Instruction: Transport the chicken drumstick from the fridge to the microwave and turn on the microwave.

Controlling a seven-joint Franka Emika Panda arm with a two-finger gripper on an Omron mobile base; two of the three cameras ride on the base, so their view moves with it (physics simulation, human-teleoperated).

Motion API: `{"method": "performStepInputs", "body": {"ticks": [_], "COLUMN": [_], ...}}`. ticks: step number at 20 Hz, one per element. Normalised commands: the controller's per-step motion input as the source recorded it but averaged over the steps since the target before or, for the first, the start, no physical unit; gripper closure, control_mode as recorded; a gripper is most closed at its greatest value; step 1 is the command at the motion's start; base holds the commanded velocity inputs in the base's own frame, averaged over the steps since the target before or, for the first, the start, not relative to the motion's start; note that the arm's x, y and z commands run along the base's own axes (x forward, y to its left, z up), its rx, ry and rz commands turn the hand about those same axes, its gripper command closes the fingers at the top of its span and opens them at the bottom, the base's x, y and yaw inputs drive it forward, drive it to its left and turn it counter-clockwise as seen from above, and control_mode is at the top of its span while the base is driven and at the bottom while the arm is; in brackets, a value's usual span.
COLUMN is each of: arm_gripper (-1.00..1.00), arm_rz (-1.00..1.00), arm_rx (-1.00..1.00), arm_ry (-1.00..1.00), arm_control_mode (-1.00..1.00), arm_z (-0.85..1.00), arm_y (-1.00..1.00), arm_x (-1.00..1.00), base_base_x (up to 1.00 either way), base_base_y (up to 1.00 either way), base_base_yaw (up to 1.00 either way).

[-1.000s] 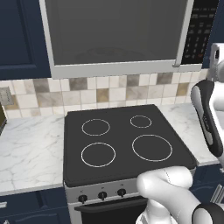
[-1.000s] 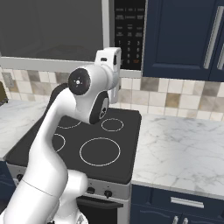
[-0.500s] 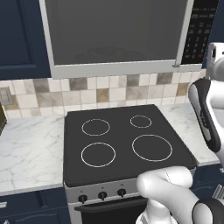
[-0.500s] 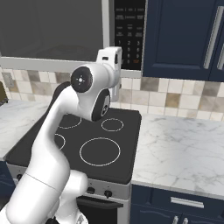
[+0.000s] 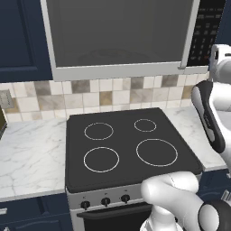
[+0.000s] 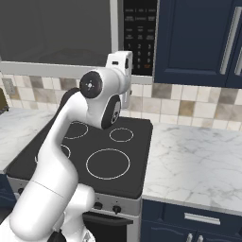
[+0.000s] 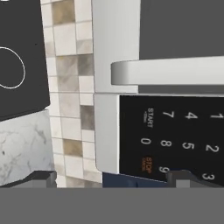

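The gripper (image 7: 111,178) is wide apart and holds nothing. It points at the black button panel (image 7: 175,135) of the microwave (image 5: 122,40), close to the START button. The arm bends up high beside the microwave. The microwave door (image 5: 119,34) is shut, above the black stovetop (image 5: 128,146) and marble counter (image 6: 194,156).

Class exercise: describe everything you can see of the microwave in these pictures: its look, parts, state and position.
The microwave is a wide grey box mounted above the black stovetop, against the tiled wall and beside navy cabinets. Its grey-framed dark glass door is shut, and what is inside shows only faintly. A pale bar handle runs along the door's edge. The black button panel shows white digits, a START key and an orange STOP key. Nothing touches it.
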Motion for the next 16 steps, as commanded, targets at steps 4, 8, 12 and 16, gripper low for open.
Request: {"method": "performStepInputs", "body": {"ticks": [4,8,12,16], "arm_gripper": [-1.0,-1.0,-1.0,-1.0], "arm_rz": [0.0,0.0,0.0,0.0], "arm_rx": [0.0,0.0,0.0,0.0], "arm_ry": [0.0,0.0,0.0,0.0], "arm_control_mode": [-1.0,-1.0,-1.0,-1.0], "arm_z": [-0.06,-0.1,-0.09,-0.03], "arm_y": [0.03,0.1,0.16,0.09], "arm_x": [0.13,0.06,0.06,0.16], "base_base_x": [0.0,0.0,0.0,0.0], "base_base_y": [0.0,0.0,0.0,0.0], "base_base_yaw": [0.0,0.0,0.0,0.0]}}
